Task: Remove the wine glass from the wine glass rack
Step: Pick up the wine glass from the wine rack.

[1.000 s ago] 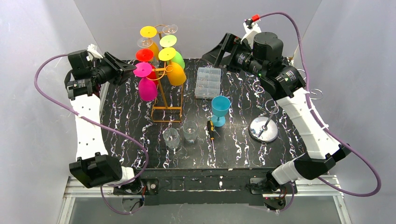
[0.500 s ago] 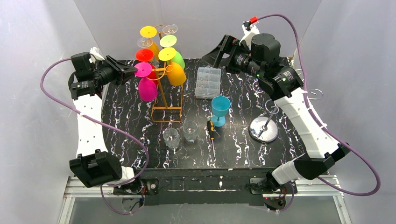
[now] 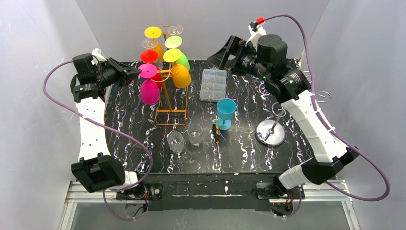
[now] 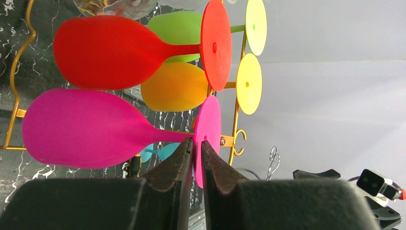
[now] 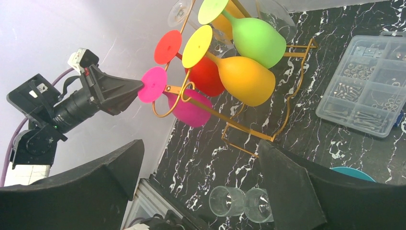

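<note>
The gold wire rack (image 3: 171, 115) stands at the back left of the table with several coloured wine glasses hanging upside down from it. The pink wine glass (image 3: 150, 92) hangs on the rack's left side, its round foot (image 4: 209, 120) still at the rack's arm. My left gripper (image 4: 197, 146) is shut on the edge of that foot, one finger on each face of the disc. From above, the left gripper (image 3: 135, 73) reaches in from the left. My right gripper (image 5: 198, 153) hovers open and empty high at the back right (image 3: 225, 52), looking at the rack (image 5: 253, 134).
Red (image 4: 110, 50), orange (image 3: 181, 75), green (image 5: 256, 38) and clear glasses also hang on the rack. On the table stand a teal glass (image 3: 225, 111), two clear tumblers (image 3: 176, 142), a screwdriver (image 3: 217, 139), a clear parts box (image 3: 213, 85) and a round-based metal stand (image 3: 270, 132).
My left gripper edged in towards the rack and closed its jaws onto the pink glass's foot. The pink bowl has swung slightly left. The right arm has barely moved.
</note>
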### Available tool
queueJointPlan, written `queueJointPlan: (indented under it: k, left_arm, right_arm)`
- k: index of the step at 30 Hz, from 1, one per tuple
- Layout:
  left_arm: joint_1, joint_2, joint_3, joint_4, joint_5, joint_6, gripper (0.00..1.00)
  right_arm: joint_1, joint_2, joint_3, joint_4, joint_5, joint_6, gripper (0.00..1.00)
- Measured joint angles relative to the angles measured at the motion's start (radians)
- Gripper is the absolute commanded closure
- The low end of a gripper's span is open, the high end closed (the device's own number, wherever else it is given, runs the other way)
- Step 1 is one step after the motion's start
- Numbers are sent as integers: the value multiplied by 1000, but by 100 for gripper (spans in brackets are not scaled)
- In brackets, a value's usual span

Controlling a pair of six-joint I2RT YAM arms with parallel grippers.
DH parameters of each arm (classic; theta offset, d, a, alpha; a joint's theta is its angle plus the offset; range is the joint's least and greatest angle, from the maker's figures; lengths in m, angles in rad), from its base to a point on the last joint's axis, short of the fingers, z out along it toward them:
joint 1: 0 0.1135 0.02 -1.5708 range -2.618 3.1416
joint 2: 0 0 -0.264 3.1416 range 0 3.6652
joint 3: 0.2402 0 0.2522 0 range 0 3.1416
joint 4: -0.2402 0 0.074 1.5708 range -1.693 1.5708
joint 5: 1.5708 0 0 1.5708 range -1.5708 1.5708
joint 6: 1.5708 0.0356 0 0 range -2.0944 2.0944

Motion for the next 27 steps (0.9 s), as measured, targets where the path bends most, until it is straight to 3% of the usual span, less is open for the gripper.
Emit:
queueJointPlan:
  k: [11, 27]
  left_arm:
    - [10, -2, -1, 21, 20, -22, 100]
    - [55, -17, -12, 45, 49, -38, 100]
  right_arm:
    - [0, 0, 0, 0, 3, 0, 2]
    - [0, 0, 0, -1, 3, 0, 2]
